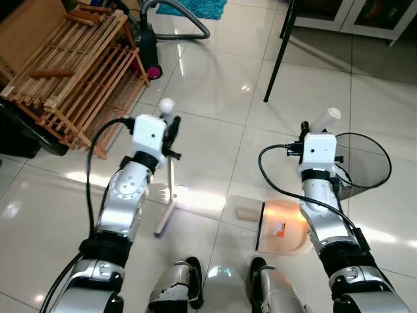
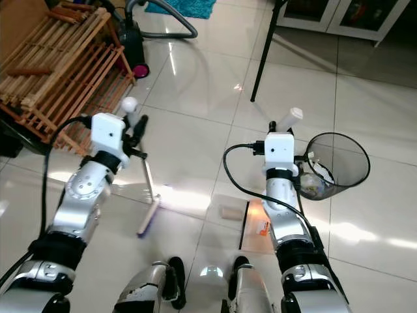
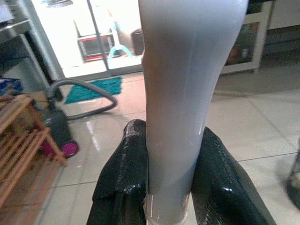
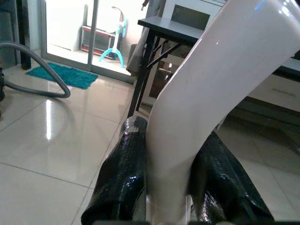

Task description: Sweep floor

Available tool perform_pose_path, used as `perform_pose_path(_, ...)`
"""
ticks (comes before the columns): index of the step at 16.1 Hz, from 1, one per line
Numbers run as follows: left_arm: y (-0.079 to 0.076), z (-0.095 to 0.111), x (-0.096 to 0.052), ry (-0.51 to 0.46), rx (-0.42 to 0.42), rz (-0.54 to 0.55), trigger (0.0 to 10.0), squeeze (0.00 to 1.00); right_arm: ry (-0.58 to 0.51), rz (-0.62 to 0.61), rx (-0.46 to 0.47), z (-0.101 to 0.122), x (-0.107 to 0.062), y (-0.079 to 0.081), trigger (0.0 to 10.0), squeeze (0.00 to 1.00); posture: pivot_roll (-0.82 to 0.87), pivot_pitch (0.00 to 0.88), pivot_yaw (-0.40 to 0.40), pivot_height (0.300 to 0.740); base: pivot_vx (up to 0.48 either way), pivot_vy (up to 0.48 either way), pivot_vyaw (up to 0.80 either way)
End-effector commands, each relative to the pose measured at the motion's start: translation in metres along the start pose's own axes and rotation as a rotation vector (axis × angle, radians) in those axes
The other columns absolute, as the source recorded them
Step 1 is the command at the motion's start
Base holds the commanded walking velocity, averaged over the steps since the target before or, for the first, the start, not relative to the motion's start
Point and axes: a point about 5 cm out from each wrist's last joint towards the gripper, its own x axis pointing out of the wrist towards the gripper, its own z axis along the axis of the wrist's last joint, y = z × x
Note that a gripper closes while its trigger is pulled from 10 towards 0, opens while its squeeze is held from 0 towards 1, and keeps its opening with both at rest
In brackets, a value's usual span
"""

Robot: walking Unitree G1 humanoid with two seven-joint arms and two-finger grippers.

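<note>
left hand point(image 3: 171, 185) is clamped on the broom handle point(image 3: 180, 93), right hand point(image 4: 168, 180) clamped on the dustpan handle point(image 4: 206, 89); dustpan point(image 1: 281, 228) sits on the floor, a small roll point(image 1: 247, 213) just beside its lip. I'd keep the pan flat and flick short strokes toward it

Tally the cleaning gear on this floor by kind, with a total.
Brooms: 1, held by the left gripper
Dustpans: 1, held by the right gripper
Waste baskets: 1
Vacuum cleaners: 1
Total: 4
</note>
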Motion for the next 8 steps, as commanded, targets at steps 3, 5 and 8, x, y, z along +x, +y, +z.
perform_pose_path(3, -0.014, 0.002, 0.008, -0.029, -0.007, -0.073, 10.0, 0.0, -0.012, 0.001, 0.065, 0.004, -0.005, 0.01, 10.0, 0.0, 0.1, 0.295, 0.102, 0.74, 0.0, 0.0, 0.0)
perform_pose_path(5, -0.021, 0.006, 0.015, -0.048, -0.018, -0.119, 10.0, 0.0, -0.025, -0.011, 0.091, 0.009, -0.003, 0.009, 10.0, 0.0, 0.09, 0.293, 0.105, 0.74, 0.0, 0.0, 0.0)
perform_pose_path(8, -0.02, 0.006, 0.02, -0.055, -0.018, -0.129, 10.0, 0.0, -0.039, -0.017, 0.107, 0.012, -0.001, 0.007, 10.0, 0.0, 0.08, 0.286, 0.102, 0.74, 0.0, 0.0, 0.0)
